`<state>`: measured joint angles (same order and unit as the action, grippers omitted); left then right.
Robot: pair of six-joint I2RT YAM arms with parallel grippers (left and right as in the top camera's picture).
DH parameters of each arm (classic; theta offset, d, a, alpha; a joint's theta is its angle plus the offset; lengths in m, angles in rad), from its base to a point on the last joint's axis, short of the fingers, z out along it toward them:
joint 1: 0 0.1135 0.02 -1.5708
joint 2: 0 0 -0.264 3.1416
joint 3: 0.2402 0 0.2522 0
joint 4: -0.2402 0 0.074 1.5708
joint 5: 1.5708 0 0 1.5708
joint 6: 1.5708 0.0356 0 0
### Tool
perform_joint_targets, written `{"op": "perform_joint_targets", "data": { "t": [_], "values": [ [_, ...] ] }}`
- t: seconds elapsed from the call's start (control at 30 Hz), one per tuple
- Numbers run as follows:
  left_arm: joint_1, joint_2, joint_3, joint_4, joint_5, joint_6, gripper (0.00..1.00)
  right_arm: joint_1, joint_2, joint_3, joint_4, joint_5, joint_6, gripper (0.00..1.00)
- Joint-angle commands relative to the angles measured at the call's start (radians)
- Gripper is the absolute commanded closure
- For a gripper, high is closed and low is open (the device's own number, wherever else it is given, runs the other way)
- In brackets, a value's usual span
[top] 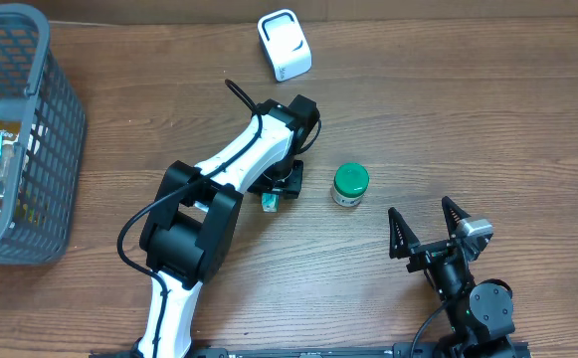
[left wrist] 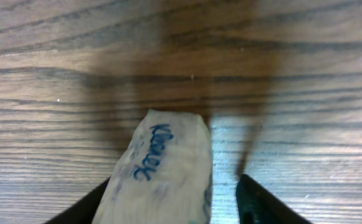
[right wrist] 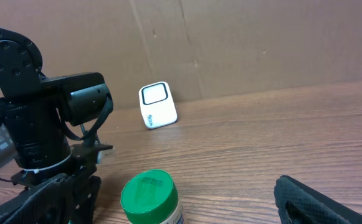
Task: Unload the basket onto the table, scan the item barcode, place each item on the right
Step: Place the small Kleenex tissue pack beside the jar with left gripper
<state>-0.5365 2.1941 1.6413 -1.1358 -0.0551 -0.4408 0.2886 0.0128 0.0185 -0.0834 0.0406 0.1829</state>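
The left gripper (left wrist: 171,186) is straddling the packet (left wrist: 165,165), which is lying on the worktop (top: 527,119) just left of the jar (top: 349,185), long axis pointing out between the fingers (left wrist: 255,202), clamped or not I cannot tell, while the right gripper (top: 418,207), farther off, is gaping released.

Dark wood-grain table (top: 527,109); behind it a brown cardboard wall (right wrist: 261,43) — creased, evenly lit.
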Motion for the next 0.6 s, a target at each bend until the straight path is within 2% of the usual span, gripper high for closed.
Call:
{"op": "perform_joint_targets", "data": {
  "t": [0.0,0.2,0.57],
  "values": [
    [-0.003,-0.003,-0.004,0.008,0.016,-0.039,0.56,-0.004,-0.010,-0.010,0.003,-0.001,0.000,0.00],
    [-0.006,-0.003,-0.003,0.063,0.150,-0.047,0.68,-0.004,-0.010,-0.010,0.003,-0.001,0.000,0.00],
    [-0.068,-0.003,-0.002,0.151,0.148,-0.214,0.68,-0.004,-0.010,-0.010,0.003,-0.001,0.000,0.00]
  ]
}}
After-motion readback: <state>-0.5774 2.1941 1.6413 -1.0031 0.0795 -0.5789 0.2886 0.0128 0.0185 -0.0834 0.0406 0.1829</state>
